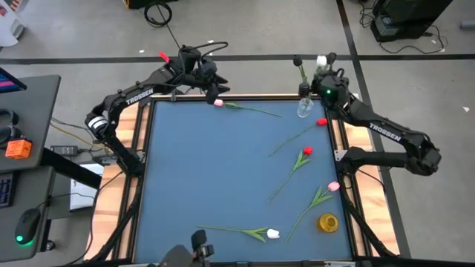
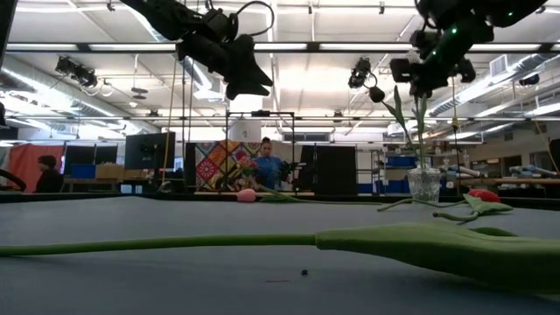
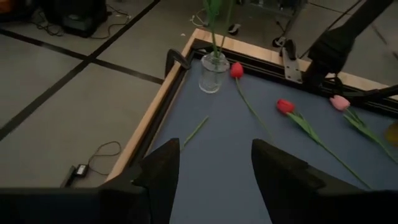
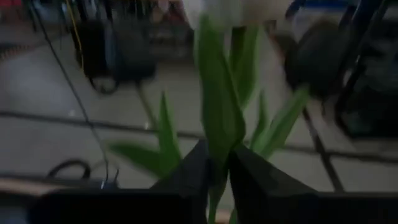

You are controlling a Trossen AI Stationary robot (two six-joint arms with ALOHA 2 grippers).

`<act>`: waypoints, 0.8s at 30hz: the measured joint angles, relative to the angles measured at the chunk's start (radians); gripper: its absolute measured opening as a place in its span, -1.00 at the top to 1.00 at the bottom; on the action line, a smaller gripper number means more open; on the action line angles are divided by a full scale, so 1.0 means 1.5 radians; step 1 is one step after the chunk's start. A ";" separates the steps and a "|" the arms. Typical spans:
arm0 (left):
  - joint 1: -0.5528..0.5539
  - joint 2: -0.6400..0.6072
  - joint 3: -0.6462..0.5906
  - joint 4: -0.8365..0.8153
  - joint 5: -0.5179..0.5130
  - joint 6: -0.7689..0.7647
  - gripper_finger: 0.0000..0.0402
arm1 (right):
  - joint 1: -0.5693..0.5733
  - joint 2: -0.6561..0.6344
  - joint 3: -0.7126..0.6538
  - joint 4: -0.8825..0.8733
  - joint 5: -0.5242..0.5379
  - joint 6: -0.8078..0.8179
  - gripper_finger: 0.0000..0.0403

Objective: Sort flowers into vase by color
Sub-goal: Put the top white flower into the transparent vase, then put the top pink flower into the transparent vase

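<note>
My right gripper [image 1: 323,76] is above the clear glass vase [image 1: 305,108] at the table's far right, shut on a white tulip [image 1: 321,61]. A black tulip [image 1: 297,61] stands in that vase, its stem leaning on the rim. My left gripper [image 1: 211,85] hangs open and empty above the far edge, over a pink tulip [image 1: 219,102] lying flat. Two red tulips [image 1: 321,122] [image 1: 306,150], a second pink one [image 1: 333,186] and a second white one [image 1: 273,233] lie flat on the blue mat. My right gripper pinches the white tulip's green stem and leaf [image 4: 217,134] between its two fingers, some way below the white head [image 4: 233,9]. The fingers lie across the stem. The tulip stands upright, and its stem [image 2: 421,131] runs down into the clear vase [image 2: 423,184].
A small yellow vase [image 1: 327,222] stands at the near right. The mat has a raised wooden frame [image 1: 145,126]. Clamps sit on the right edge [image 1: 340,154]. The left and middle of the mat [image 1: 200,170] are mostly bare. A person [image 2: 265,166] is in the room behind.
</note>
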 joint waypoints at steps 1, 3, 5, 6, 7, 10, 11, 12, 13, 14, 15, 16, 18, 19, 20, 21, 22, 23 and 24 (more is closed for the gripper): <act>0.000 0.000 0.000 0.001 -0.007 0.000 -0.02 | -0.002 0.002 0.000 -0.025 -0.009 0.023 0.58; 0.002 0.000 0.000 0.000 -0.018 0.000 -0.02 | -0.011 0.006 0.000 -0.066 -0.044 0.074 0.45; 0.003 0.001 0.000 -0.001 -0.023 -0.005 -0.02 | -0.022 0.009 0.000 -0.110 -0.096 0.122 0.32; 0.006 0.003 0.000 0.000 -0.026 -0.008 -0.02 | -0.028 0.009 0.000 -0.128 -0.122 0.145 0.26; 0.007 0.005 0.000 0.001 -0.028 -0.011 -0.02 | -0.033 0.009 0.000 -0.145 -0.146 0.168 0.21; 0.014 0.020 0.000 -0.007 -0.033 -0.037 -0.02 | -0.046 0.009 0.021 -0.232 -0.206 0.235 0.08; 0.015 0.026 0.000 -0.011 -0.036 -0.049 -0.02 | -0.047 0.009 0.033 -0.257 -0.220 0.250 0.05; 0.015 0.034 0.000 -0.011 -0.040 -0.058 -0.02 | -0.047 0.008 0.046 -0.286 -0.234 0.262 0.04; 0.016 0.042 0.000 -0.011 -0.040 -0.070 -0.02 | -0.047 0.008 0.059 -0.314 -0.248 0.271 0.03; 0.016 0.053 0.000 -0.011 -0.041 -0.079 -0.02 | -0.045 0.009 0.074 -0.347 -0.263 0.277 0.03; 0.014 0.064 0.000 -0.010 -0.041 -0.085 -0.02 | -0.042 0.009 0.088 -0.374 -0.279 0.282 0.03; 0.010 0.077 0.000 -0.007 -0.041 -0.088 -0.02 | -0.039 0.008 0.102 -0.394 -0.292 0.288 0.03; -0.002 0.106 0.000 0.016 -0.043 -0.076 -0.02 | -0.032 0.008 0.127 -0.422 -0.318 0.299 0.04; -0.008 0.120 0.000 0.023 -0.043 -0.054 -0.02 | -0.029 0.008 0.138 -0.432 -0.333 0.300 0.05; -0.015 0.134 0.000 0.031 -0.047 -0.022 -0.02 | -0.026 0.008 0.148 -0.436 -0.347 0.302 0.05; -0.022 0.148 0.000 0.044 -0.057 0.008 -0.02 | -0.023 0.008 0.157 -0.435 -0.359 0.307 0.05; -0.026 0.163 0.000 0.057 -0.060 0.034 -0.02 | -0.020 0.008 0.166 -0.434 -0.370 0.313 0.05; -0.030 0.176 0.000 0.065 -0.060 0.054 -0.02 | -0.016 0.008 0.174 -0.434 -0.380 0.317 0.05; -0.032 0.193 0.003 0.077 -0.060 0.064 -0.02 | -0.012 0.008 0.181 -0.434 -0.387 0.321 0.05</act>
